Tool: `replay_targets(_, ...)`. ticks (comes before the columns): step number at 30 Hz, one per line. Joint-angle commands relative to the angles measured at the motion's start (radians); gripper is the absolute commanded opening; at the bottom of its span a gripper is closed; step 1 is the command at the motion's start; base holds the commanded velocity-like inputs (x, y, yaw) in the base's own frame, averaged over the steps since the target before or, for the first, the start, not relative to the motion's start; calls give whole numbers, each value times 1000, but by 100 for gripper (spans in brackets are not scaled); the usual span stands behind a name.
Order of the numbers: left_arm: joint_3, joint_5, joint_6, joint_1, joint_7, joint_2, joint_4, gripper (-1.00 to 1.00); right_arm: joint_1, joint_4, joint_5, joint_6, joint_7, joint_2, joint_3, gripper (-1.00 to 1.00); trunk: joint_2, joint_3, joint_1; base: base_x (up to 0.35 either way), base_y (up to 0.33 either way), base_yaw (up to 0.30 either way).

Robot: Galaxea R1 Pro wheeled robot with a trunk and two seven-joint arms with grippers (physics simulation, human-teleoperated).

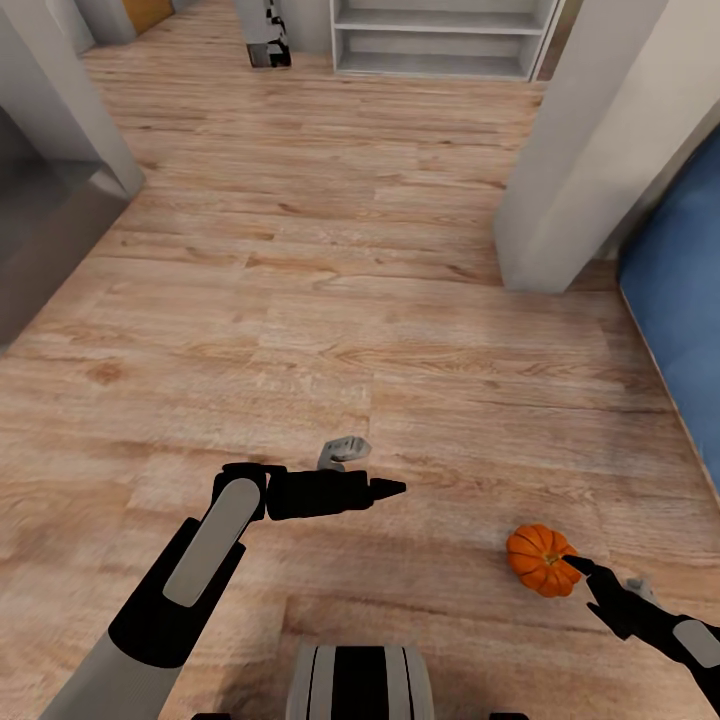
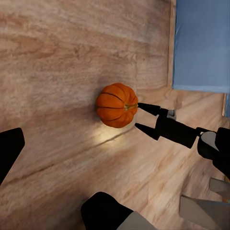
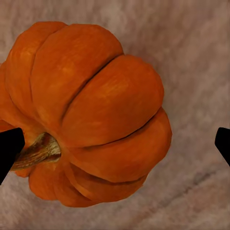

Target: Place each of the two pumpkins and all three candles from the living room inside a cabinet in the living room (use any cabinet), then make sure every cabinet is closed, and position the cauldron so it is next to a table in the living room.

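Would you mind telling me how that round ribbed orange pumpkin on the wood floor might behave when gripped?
The round ribbed orange pumpkin is rounded, so it probably rolls if nudged. Its curved lobes may let the right gripper, open beside it, slip. It looks rigid, not squashy.

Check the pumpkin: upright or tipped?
Upright. The pumpkin sits on the floor with its stem on top, beside the open right gripper.
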Motion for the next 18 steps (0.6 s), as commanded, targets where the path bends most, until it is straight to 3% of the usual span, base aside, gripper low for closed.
replay_targets(1, -1, 10, 1, -1, 10, 1, -1, 100, 0, 0, -3, 8, 4, 0, -6, 100, 0, -1, 0, 0, 0, 0)
replay_targets(13, -1, 10, 1, -1, 10, 1, 0, 100, 0, 1, 4, 11, 38, -5, -4, 100, -1, -16, 2, 0, 0, 0)
replay_targets(18, -2, 10, 1, -1, 10, 1, 0, 100, 0, 2, 5, 11, 38, -5, -4, 100, -2, -35, 4, 0, 0, 0)
